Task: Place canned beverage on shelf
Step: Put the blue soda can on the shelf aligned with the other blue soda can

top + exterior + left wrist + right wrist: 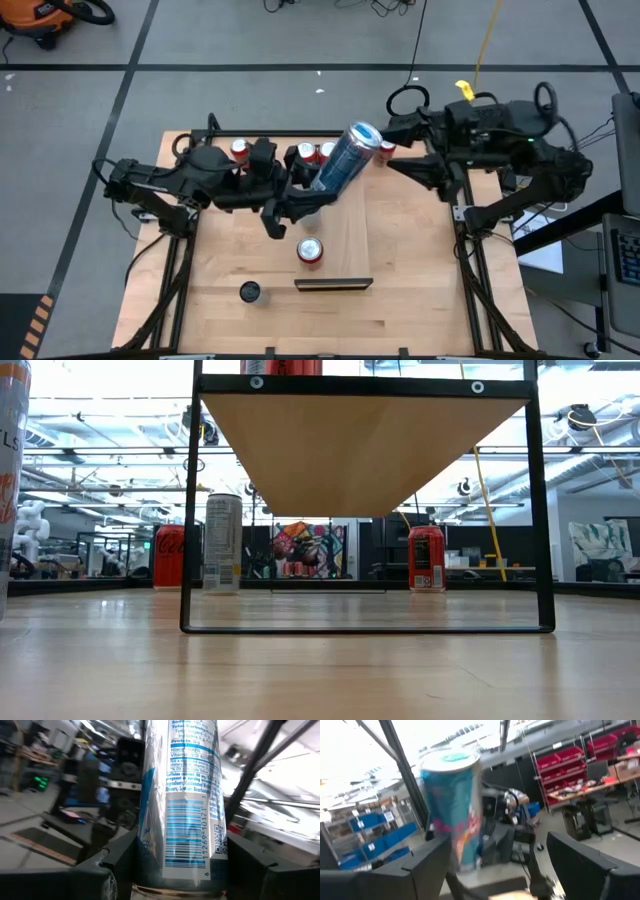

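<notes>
left gripper (306,200): pinching the tall blue can (343,158) low on its body. In the left wrist view the can (182,800) fills the space between both dark fingers (120,857), so that's a real grip.

blue can: up in the air near table centre, leaning hard toward 1 o'clock, silver top pointing at the right arm. Not on the shelf yet.

shelf (340,245): pale board running from centre toward 6 o'clock, dark strip (333,284) at its near end, several red cans (310,251) already standing on it.

right gripper (400,150): at about 1 o'clock, close to the can's top. Its fingers (580,865) are spread and nothing sits between them; the can (454,810) shows farther off.

risk, tip-over: I'd guess the lean is the big one. Set down tilted like that, it lands on its edge and rolls.

risk, knock: the near red can sits right under the drop zone, so coming down close could bump it off.

risk, slip: gripped that low, a tall can could pivot in the pads.

hard to see: the back-row cans (312,152) at 12 o'clock are half hidden by the arms, can't count them. Small dark round thing (249,291) at 7 o'clock, no idea what it is. The low view catches the shelf's underside (360,450) and some cans, neither gripper.
</notes>
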